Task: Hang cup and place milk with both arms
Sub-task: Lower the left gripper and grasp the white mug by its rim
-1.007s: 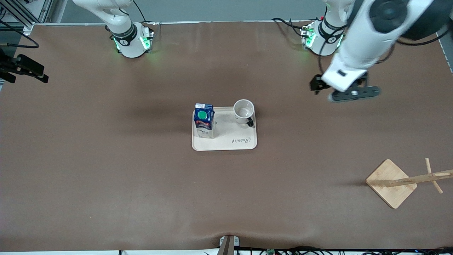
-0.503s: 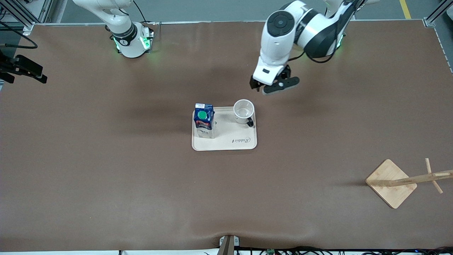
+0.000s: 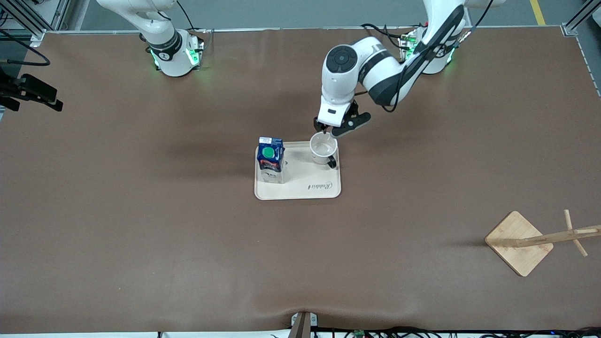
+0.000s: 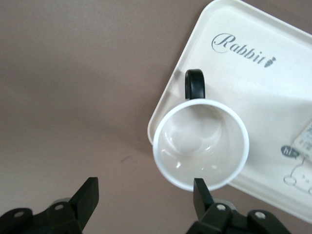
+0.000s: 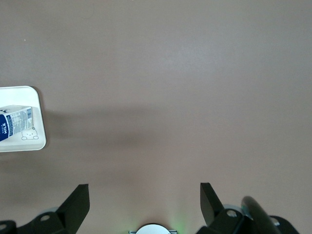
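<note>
Only a corner of the cream tray (image 5: pixel 24 146) and a strip of the milk (image 3: pixel 270 159) are showing in my right wrist view; my right gripper (image 5: pixel 145 200) is waiting, fingers spread, holding nothing. I am seeing the cup (image 3: pixel 323 147), white with a black handle, standing upright on the tray's corner nearest the left arm's base. My left gripper (image 3: pixel 336 129) is hovering wide open over the cup's rim, one fingertip (image 4: pixel 201 187) overlapping it, gripping nothing.
</note>
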Robot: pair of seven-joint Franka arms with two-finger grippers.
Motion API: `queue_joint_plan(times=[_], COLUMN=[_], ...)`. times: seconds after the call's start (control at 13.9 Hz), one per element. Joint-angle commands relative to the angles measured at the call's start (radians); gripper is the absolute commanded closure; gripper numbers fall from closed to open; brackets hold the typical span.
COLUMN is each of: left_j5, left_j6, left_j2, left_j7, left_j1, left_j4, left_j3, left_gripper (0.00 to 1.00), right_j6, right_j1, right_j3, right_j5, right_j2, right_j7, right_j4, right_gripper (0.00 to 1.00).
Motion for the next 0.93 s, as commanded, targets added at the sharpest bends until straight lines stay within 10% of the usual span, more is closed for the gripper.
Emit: queue_joint_plan(times=[0.0, 0.29, 0.43, 0.86], left_j5=[0.105, 0.254, 0.255, 0.278], left_j6=[0.061, 0.066, 0.066, 0.037], left_j2=[0.08, 0.174, 0.209, 0.182], left_j7=[-0.132, -0.275, -0.303, -0.257], left_j1=[0.0, 0.003, 0.002, 0.046], left_j4=[0.024, 0.039, 0.077, 0.134], left_j3=[0.0, 0.002, 0.003, 0.006], left_gripper=[0.19, 0.45, 0.99, 1.0], right_j6=[-0.001, -0.001, -0.001, -0.069], right_j1=[-0.027, -0.031, -0.026, -0.029], right_j3=[0.018, 0.018, 0.018, 0.019], right_j5=[-0.017, -0.021, -0.017, -0.011], right_j2=[0.013, 0.027, 0.032, 0.128], right_j7=[-0.013, -0.013, -0.008, -0.019], right_j4=[0.007, 0.009, 0.003, 0.026], right_gripper=[0.0, 0.0, 0.0, 0.0])
